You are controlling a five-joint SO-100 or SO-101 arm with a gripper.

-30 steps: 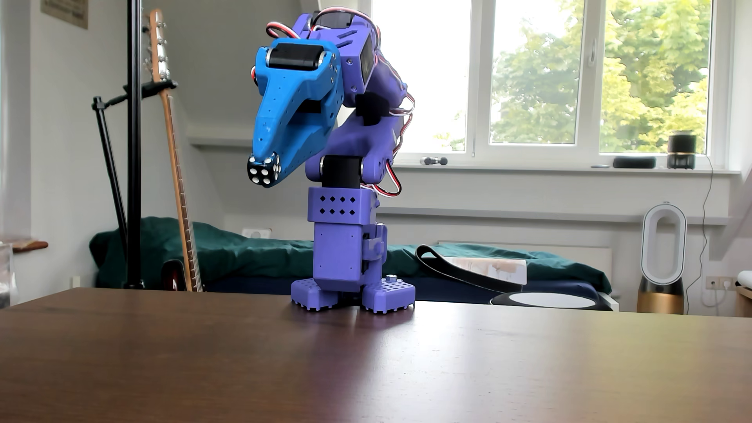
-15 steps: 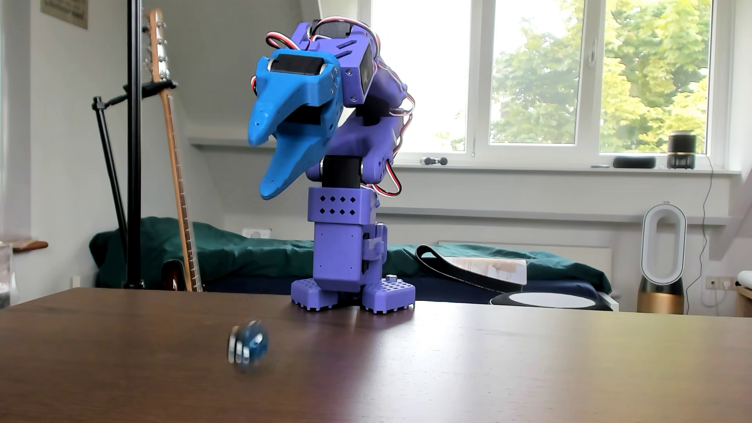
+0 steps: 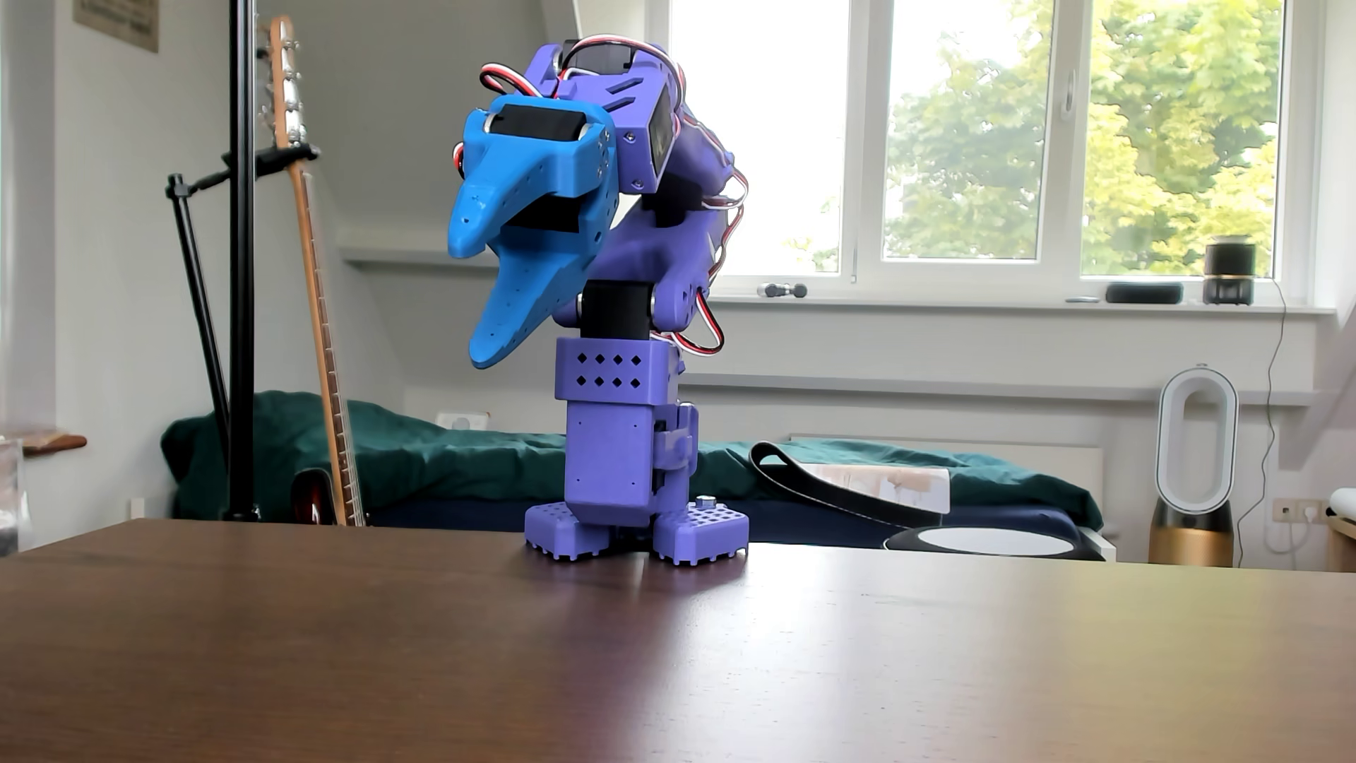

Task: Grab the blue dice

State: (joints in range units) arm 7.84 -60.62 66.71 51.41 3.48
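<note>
From my seat I have one low camera, level with the dark brown wood-grain tabletop (image 3: pixel 734 660), which has a smooth, faintly glossy surface catching window light. I cannot find the blue dice anywhere on that surface or between the jaws, so I cannot say where it lies or which way its faces point.

The bright blue matte plastic gripper (image 3: pixel 477 308) hangs in the air, well above the table, with its two tapered, beak-like fingers spread wide: the upper one is short and rounded at the tip, the lower one is long, flat and dotted with small holes, and nothing sits in the gap. Both fingers slope down toward the left of the view. Black servo blocks show in the blue housing behind them.

Behind and to the right of the gripper, the purple 3D-printed arm (image 3: pixel 638 249) is folded over on itself, with red, white and black wires looping along it. Below the gripper, slightly right, the arm's boxy purple column with diamond-shaped vent holes stands on two perforated feet at the table's far edge.

Left of the gripper and farther back stand a black metal pole (image 3: pixel 241 293) and a wooden guitar neck (image 3: pixel 312 293). Below and beyond lies a rumpled dark green bedcover (image 3: pixel 440 455). Far right stands a white oval-ring fan (image 3: pixel 1194 440).
</note>
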